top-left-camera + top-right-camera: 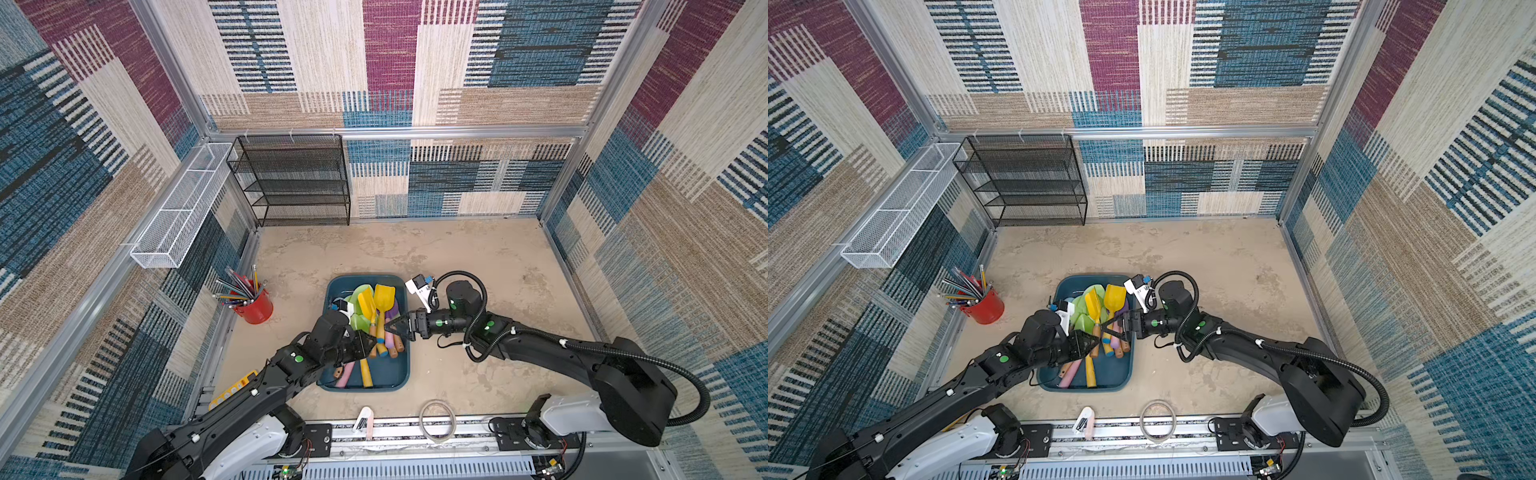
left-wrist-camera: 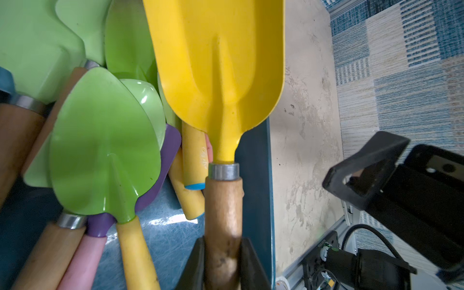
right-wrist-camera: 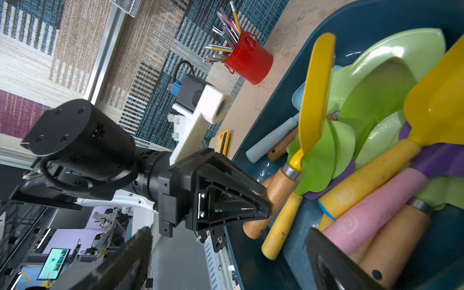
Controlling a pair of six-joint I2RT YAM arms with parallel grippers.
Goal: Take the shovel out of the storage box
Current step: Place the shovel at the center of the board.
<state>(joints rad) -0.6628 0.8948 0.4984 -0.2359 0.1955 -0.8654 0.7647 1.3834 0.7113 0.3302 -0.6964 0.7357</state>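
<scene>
- A pale ring (image 1: 437,419) is seen on the near side of the storage box (image 1: 388,372).
- Within the box, the wooden handle of the yellow shovel (image 2: 221,62) is pinched by the left gripper (image 2: 223,251), and its blade is tipped on edge among other shovels.
- At the box's right rim, the right gripper (image 1: 389,327) is held spread wide.
- Left of the box, a red pencil cup (image 1: 257,309) is stood.

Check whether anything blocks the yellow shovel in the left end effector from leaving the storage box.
Nothing lies on the yellow shovel; it sits above the green shovels. Only the open right end effector hovers close beside it over the storage box.
</scene>
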